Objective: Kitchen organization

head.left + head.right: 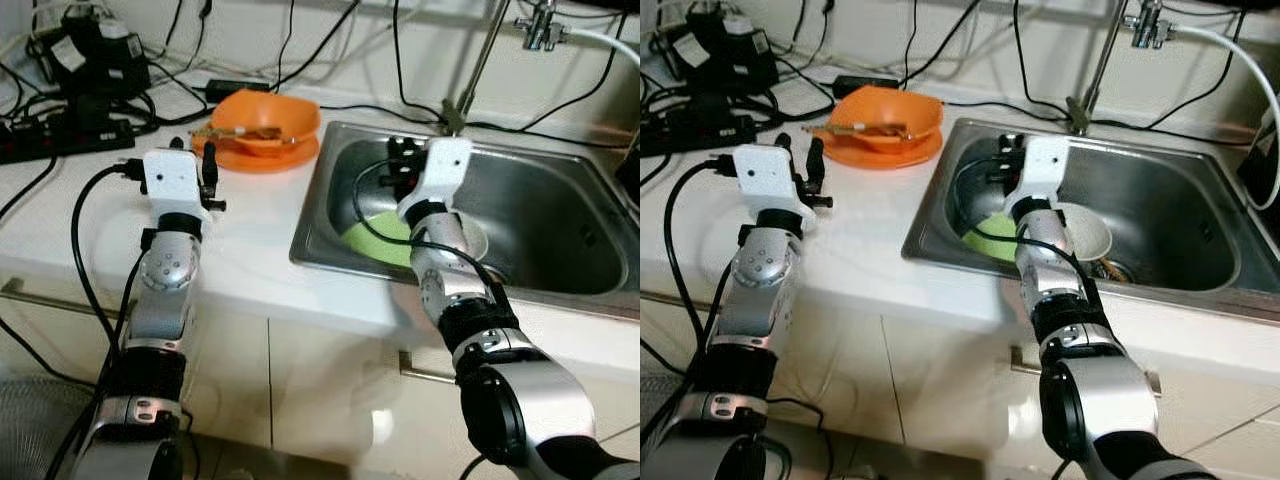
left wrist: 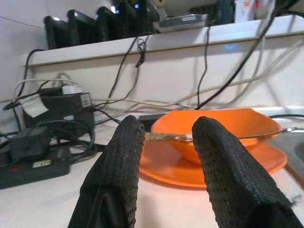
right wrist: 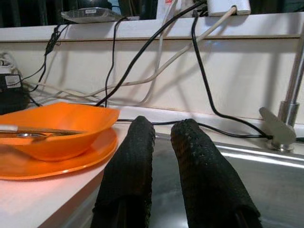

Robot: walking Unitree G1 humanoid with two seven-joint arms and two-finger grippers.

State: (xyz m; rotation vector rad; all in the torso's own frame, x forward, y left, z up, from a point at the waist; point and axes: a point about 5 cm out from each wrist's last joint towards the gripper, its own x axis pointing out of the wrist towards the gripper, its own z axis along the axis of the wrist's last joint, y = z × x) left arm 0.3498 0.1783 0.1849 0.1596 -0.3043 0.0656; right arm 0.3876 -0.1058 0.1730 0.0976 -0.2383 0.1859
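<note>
The robot faces a white countertop [image 1: 250, 240] with a stainless steel sink [image 1: 560, 215] at two o'clock. An orange plastic bowl [image 1: 262, 118], holding a utensil [image 1: 240, 132] and stacked on an orange plate [image 1: 262, 155], sits at eleven o'clock just beside the sink's rim. A round green plate [image 1: 990, 238] and a white bowl [image 1: 1085, 232] lie in the basin.

The likely step is gathering the orange dishes. Done well, the left gripper [image 1: 205, 170] advances level, taking the bowl's rim between its fingers without tipping the utensil.

That gripper hovers over the counter near the plate, fingers [image 2: 121, 156] parted and empty. The right gripper [image 1: 1008, 160] reaches over the sink's far-left part, fingers [image 3: 130, 166] slightly apart, holding nothing.
</note>
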